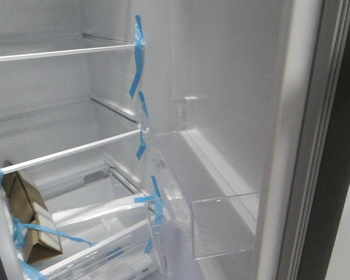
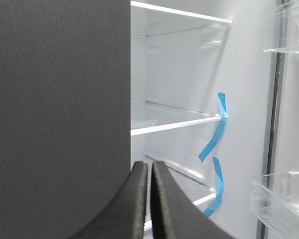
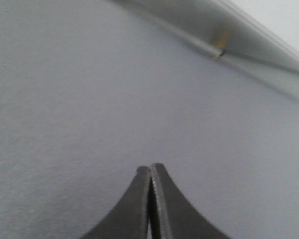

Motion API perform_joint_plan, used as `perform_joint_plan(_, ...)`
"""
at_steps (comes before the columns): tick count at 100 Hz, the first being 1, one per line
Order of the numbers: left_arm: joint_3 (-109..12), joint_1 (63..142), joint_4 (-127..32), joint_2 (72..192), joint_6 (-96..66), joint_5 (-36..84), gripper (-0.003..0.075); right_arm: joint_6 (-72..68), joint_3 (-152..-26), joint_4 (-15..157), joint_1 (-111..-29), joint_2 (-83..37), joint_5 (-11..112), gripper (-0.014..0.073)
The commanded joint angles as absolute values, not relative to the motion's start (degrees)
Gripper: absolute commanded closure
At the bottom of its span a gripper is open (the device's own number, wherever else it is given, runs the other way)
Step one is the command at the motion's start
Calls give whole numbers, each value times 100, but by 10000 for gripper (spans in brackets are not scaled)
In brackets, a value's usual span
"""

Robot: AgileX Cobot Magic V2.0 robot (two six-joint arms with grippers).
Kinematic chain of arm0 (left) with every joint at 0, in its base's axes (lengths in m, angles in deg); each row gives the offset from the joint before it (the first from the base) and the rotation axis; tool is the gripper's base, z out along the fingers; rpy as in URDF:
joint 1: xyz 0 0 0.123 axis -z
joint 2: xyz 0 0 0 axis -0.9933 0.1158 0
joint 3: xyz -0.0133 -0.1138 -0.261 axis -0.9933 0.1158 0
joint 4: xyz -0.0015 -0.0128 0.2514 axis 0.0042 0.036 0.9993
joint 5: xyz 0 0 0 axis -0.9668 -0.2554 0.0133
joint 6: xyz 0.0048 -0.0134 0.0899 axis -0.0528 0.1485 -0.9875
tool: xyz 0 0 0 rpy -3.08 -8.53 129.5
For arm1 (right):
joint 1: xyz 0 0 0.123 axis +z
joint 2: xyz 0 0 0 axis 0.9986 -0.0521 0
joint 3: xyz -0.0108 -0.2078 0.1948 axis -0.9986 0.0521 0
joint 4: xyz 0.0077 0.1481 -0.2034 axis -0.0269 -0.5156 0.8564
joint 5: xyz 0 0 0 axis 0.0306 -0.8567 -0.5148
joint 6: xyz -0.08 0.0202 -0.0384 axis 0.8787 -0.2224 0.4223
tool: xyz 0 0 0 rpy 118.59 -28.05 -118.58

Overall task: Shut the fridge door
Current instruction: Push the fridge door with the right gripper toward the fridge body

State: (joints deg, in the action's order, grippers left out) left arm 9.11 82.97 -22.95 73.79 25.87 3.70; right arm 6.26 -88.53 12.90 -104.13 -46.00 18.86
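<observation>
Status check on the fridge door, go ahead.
Left hand shut, empty. Right hand shut, empty. Fridge door open. Nothing seen blocking it.

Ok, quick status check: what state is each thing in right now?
Fridge door: open, white inside facing the camera.
Door bin: empty.
Left gripper: shut, holding nothing.
Right gripper: shut, holding nothing.
Cardboard box: on a lower shelf, taped down.
Glass shelf: bare, taped at its corner.

Bright, even light; front view slightly soft.
</observation>
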Motion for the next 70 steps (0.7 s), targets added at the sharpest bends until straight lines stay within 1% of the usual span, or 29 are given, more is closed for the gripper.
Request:
perform_joint_plan(1,1113,8312,-2318,7323,2598,-47,740,816,-9072,936,-10455,-4461,1686,639)
perform_joint_plan(70,1113,8312,-2318,7323,2598,-47,740,1354,-9072,694,-10432,-4461,397,639)
